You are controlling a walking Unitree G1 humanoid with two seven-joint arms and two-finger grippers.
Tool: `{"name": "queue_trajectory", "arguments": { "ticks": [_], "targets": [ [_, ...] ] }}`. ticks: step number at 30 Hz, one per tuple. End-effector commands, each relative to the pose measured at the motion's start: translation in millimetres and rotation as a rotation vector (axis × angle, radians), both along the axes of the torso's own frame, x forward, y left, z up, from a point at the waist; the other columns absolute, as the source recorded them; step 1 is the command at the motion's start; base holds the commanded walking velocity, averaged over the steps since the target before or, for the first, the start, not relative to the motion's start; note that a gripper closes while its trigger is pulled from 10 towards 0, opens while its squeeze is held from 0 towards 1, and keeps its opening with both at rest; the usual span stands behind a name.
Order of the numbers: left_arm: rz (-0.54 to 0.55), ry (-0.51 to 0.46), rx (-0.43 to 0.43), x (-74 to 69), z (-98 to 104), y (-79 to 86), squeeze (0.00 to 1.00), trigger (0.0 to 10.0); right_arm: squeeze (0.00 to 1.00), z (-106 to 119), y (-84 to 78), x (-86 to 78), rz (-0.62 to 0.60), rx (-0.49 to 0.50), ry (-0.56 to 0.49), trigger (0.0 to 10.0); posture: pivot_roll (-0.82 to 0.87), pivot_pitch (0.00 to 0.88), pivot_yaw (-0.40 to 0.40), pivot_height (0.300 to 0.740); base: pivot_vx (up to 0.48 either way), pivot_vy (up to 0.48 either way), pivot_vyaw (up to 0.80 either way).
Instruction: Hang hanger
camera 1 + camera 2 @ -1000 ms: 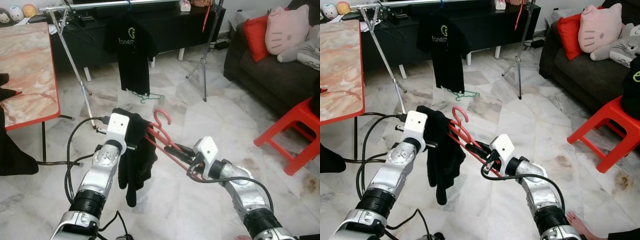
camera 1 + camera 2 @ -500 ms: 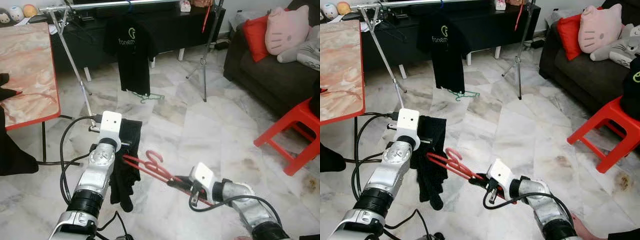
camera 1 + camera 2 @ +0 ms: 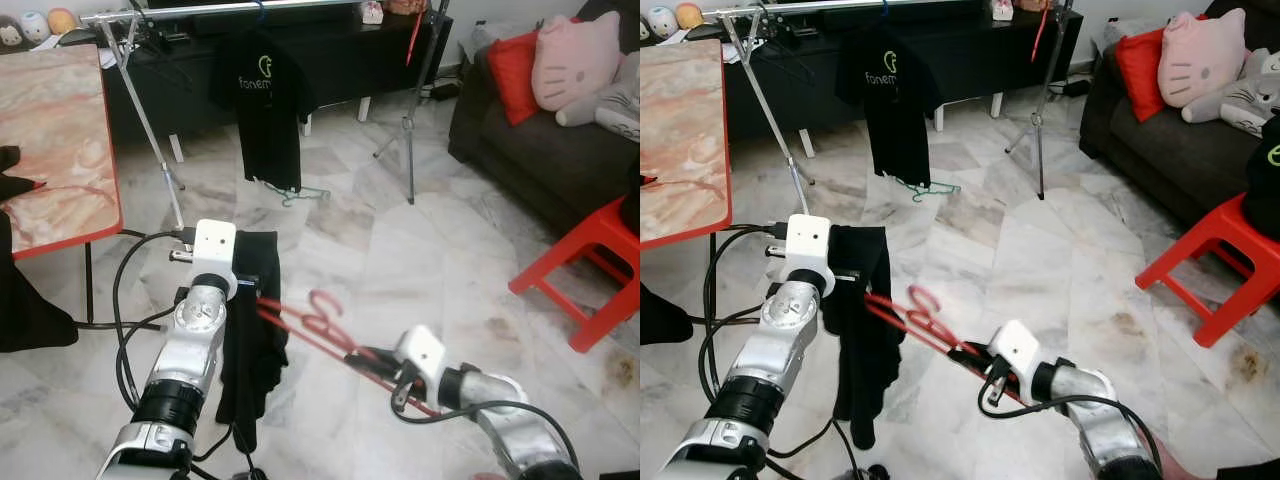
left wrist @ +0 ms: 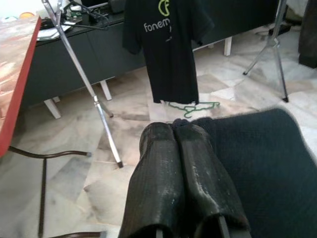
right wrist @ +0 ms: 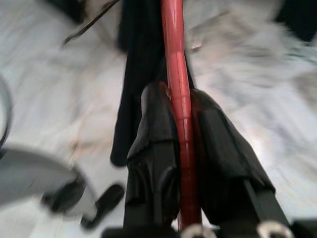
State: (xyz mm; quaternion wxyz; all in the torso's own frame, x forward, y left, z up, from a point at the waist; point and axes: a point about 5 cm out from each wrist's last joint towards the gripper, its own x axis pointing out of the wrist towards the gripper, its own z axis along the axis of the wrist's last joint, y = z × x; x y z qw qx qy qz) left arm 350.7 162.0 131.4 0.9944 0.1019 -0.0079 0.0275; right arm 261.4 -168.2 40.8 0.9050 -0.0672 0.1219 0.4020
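Left gripper [image 4: 173,148]: fingers pressed together, pinching black garment [image 3: 250,340] that hangs down toward marble floor [image 3: 400,230]. Red hanger [image 3: 320,325]: spans from garment rightward and nearer to right gripper [image 5: 179,124], hook up at mid-span. Right gripper: clamped on hanger's bar. Background: clothes rack [image 3: 150,140] with black T-shirt [image 3: 265,100].

Right pincer [image 3: 975,352] high over the marble floor [image 3: 1040,250], clamped on a red hanger [image 3: 915,315] whose hook points up. The hanger's far end runs into a dark garment [image 3: 865,330] draped at the left pincer [image 3: 845,277]. Beyond, a black T-shirt [image 3: 890,100] hangs from a metal rack [image 3: 770,110]. Red-edged tabletop [image 3: 680,140] to the left; sofa [image 3: 1160,130] and red stool [image 3: 1215,265] to the right.
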Motion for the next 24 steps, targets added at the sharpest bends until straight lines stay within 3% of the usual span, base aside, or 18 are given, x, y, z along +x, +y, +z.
{"name": "queue_trajectory", "arguments": {
  "ticks": [1,5,6,7,8,9,12,13,14,15,21,24],
  "targets": [
    [0.014,0.004,0.009,-2.0,-5,3.7,0.00,0.0,0.00,11,-9.0,4.4,-0.087,0.039,-0.052,0.0,-0.03,0.077,-0.042,0.740,0.000,0.000,0.00],
    [0.025,0.017,0.011,-4.3,-10,6.6,0.00,0.0,0.00,14,-14.2,0.1,-0.180,0.111,-0.061,0.0,-0.03,0.076,-0.041,0.740,0.000,0.000,0.00],
    [0.040,0.018,0.006,-5.1,-11,8.9,0.00,3.6,0.00,17,-11.4,-5.8,-0.185,0.167,-0.052,0.0,-0.03,0.075,-0.041,0.740,0.000,0.000,0.00],
    [0.045,0.017,0.003,-5.3,-12,9.6,0.00,3.6,0.00,18,-10.3,-8.1,-0.185,0.185,-0.048,0.0,-0.03,0.075,-0.041,0.740,0.000,0.000,0.00],
    [0.048,0.016,0.002,-5.4,-12,10.2,0.00,6.3,0.00,19,-9.2,-10.3,-0.182,0.198,-0.042,0.0,-0.03,0.075,-0.041,0.740,0.000,0.000,0.00],
    [0.059,0.012,-0.002,-5.7,-12,12.1,0.00,10.0,0.00,17,-8.0,-15.2,-0.193,0.219,-0.029,0.0,-0.03,0.073,-0.041,0.740,0.000,0.000,0.00],
    [0.055,-0.034,-0.057,-6.6,-7,13.0,0.00,10.0,0.00,5,-13.5,-17.8,-0.287,0.182,-0.010,0.0,-0.03,0.073,-0.041,0.740,0.000,0.000,0.00],
    [0.047,-0.055,-0.087,-7.5,-4,12.5,0.00,10.0,0.00,-1,-17.7,-16.3,-0.353,0.156,-0.006,7.1,-0.03,0.073,-0.041,0.740,0.000,0.000,0.00],
    [0.043,-0.068,-0.105,-8.1,-2,12.1,0.00,10.0,0.00,-5,-20.3,-15.4,-0.397,0.140,-0.003,7.1,-0.03,0.073,-0.041,0.740,0.000,0.000,0.00],
    [0.032,-0.105,-0.124,-10.0,1,11.0,0.00,10.0,0.00,-14,-29.4,-11.3,-0.534,0.086,-0.002,10.0,-0.04,0.069,-0.040,0.740,0.000,0.000,0.00],
    [0.012,-0.193,-0.177,-16.3,12,7.2,0.00,10.0,0.00,-47,-49.1,-14.1,-0.834,-0.032,0.128,10.0,-0.03,0.063,-0.045,0.740,0.000,0.000,0.00],
    [0.014,-0.231,-0.222,-19.9,18,6.8,0.00,10.0,0.00,-65,-46.1,-21.9,-0.880,-0.059,0.223,10.0,-0.02,0.059,-0.049,0.740,0.000,0.000,0.00]
  ]
}}
